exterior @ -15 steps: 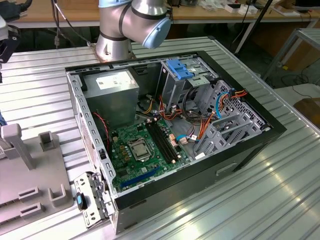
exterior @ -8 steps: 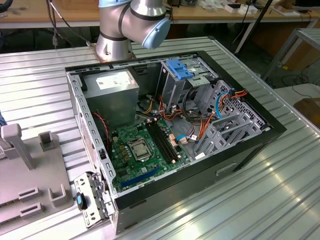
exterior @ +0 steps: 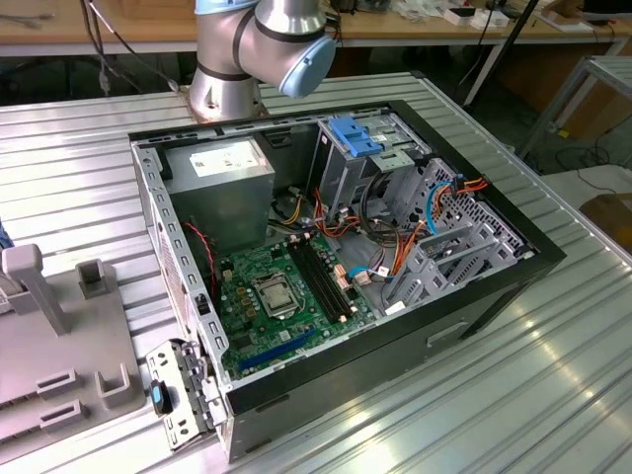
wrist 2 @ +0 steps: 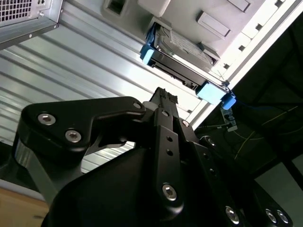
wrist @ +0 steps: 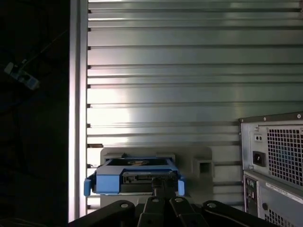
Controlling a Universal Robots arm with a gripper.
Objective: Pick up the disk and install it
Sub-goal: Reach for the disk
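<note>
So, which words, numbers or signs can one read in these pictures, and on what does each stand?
No text can be read.
White label on the grey metal power supply box: print too small.
Label on the grey metal disk in its blue plastic carrier: too small also.

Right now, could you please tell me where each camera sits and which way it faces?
Exterior view: off the arm, raised, looking down into the open computer case on the ribbed table; the arm's grey joints show beyond it.
First wrist view: on the arm, looking past the gripper at the disk.
Second wrist view: on the arm, looking along the gripper toward the disk.
Both wrist views share the disk, gripper and ribbed table.
</note>
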